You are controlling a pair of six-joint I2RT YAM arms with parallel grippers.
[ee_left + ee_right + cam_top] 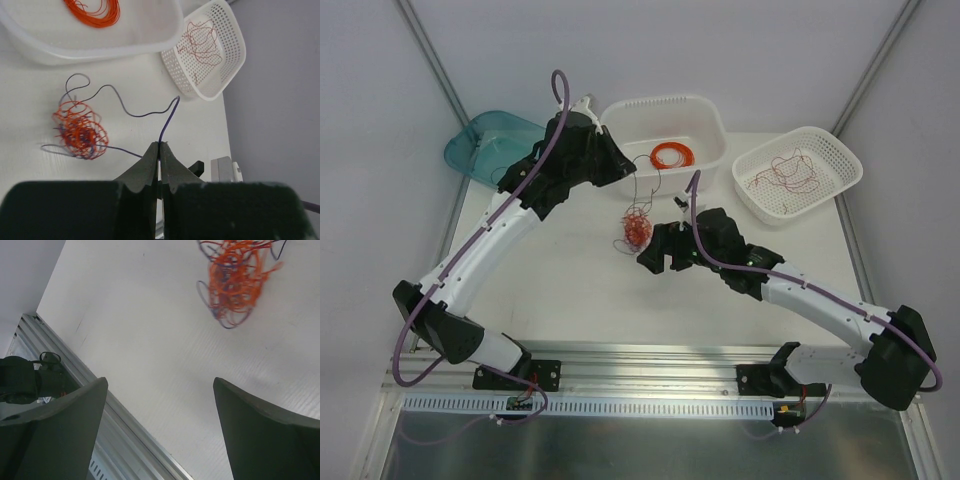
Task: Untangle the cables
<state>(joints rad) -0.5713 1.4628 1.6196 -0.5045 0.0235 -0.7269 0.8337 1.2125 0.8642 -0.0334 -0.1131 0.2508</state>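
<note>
**Item 1: left gripper** (159, 156). My jaws are pressed fully together on one thin dark strand (141, 115). The strand leaves my fingertips and hangs in the air down to the tangle. In the top view this gripper sits at about 12 o'clock from the tangle, just in front of the white tub.

**Item 2: right gripper** (160, 384). My jaws are spread wide, with nothing between the fingers (75, 410) and nothing touching them. Bare surface shows below, with the tangle beyond the fingers. In the top view it stands near the tangle, at about 4 o'clock from it and apart from it.

**Item 3: tangle of cables** (636, 228). This is a small knotted ball of orange-red wire with dark wire threaded through it. It hangs in the air near the middle, between my two grippers, with a few loose loops at its edge.

**Item 4: white tub** (665, 103). It has solid walls and stands at 12 o'clock on the surface. It contains one neatly wound orange ring coil (672, 155).

**Item 5: perforated basket** (842, 150). It is white and stands at 2 o'clock, just beside the tub. It contains loose dark red strands (785, 175) lying in squiggles.

**Item 6: teal bin** (480, 140). It is translucent, stands at 10 o'clock, and is partly hidden behind my left arm. I cannot tell what it contains.
</note>
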